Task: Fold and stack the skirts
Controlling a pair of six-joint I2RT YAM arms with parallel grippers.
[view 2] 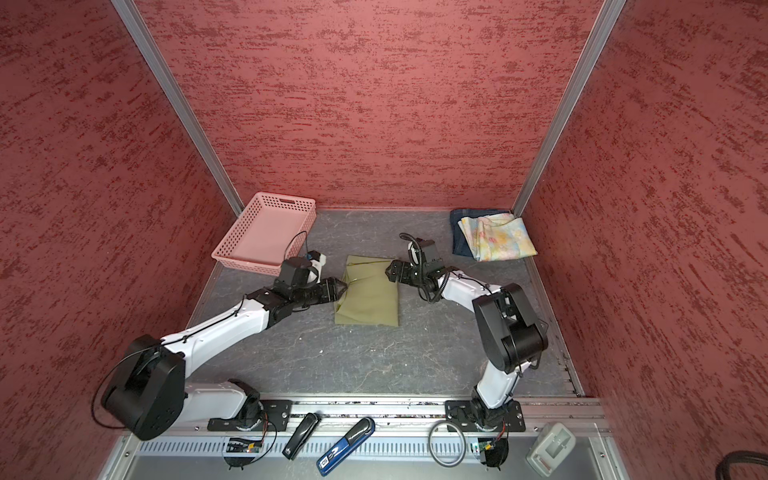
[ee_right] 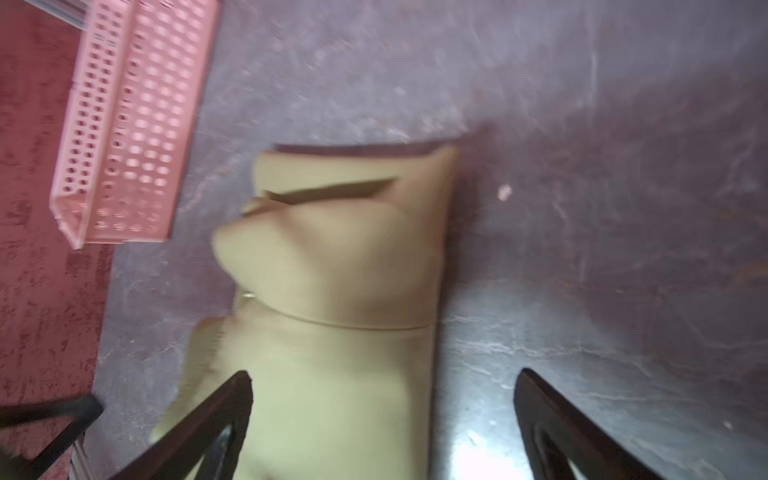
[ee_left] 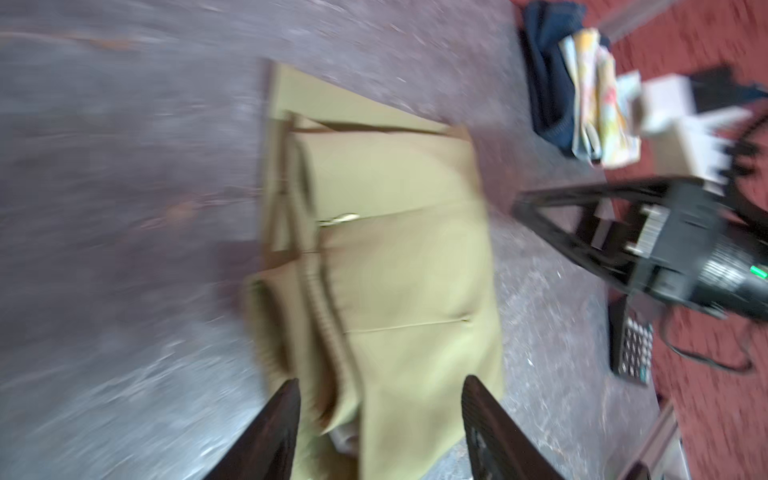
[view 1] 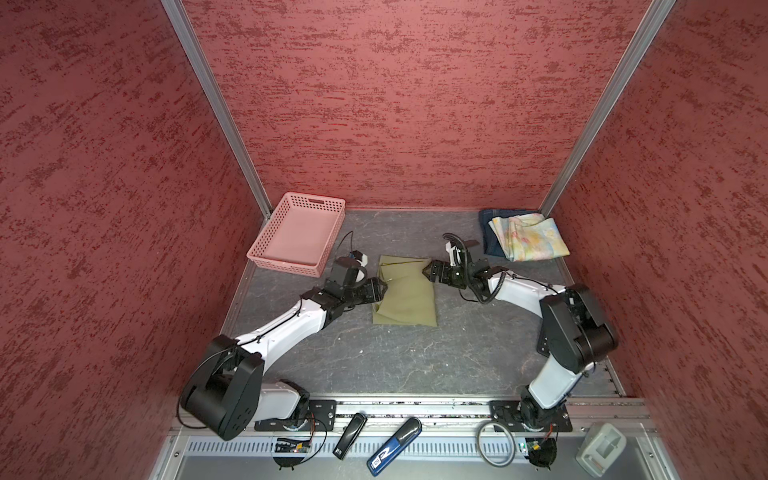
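Three skirts are in sight. One olive green skirt [view 1: 405, 293] lies folded into a long, uneven bundle on the bench [view 1: 415, 361], directly between the two grippers. The other two form a pile well beyond the right gripper [view 1: 427, 272], in the far corner: one dark denim skirt [view 1: 487, 235] underneath and one pastel flowered skirt [view 1: 530, 237] on top, covering most of it.

There are two grippers, both at the olive green skirt. The left gripper [view 1: 383, 287] is at one long edge. In its blurred wrist view its jaws stand apart, with the cloth's layered edge lying loose between them, not pinched [ee_left: 380, 382]. The right gripper is at the opposite edge, nearer the far end. Its jaws are spread wide in its wrist view [ee_right: 382, 374], one finger [ee_right: 232, 399] over the cloth and the other over bare bench. Neither holds anything.

One pink perforated basket [view 1: 286, 264] sits just beyond the left gripper, apart from the cloth. Between the right gripper and the pile there is only bare bench. One loop of grey cable [view 1: 494, 442] lies on the front rail, far from both grippers.
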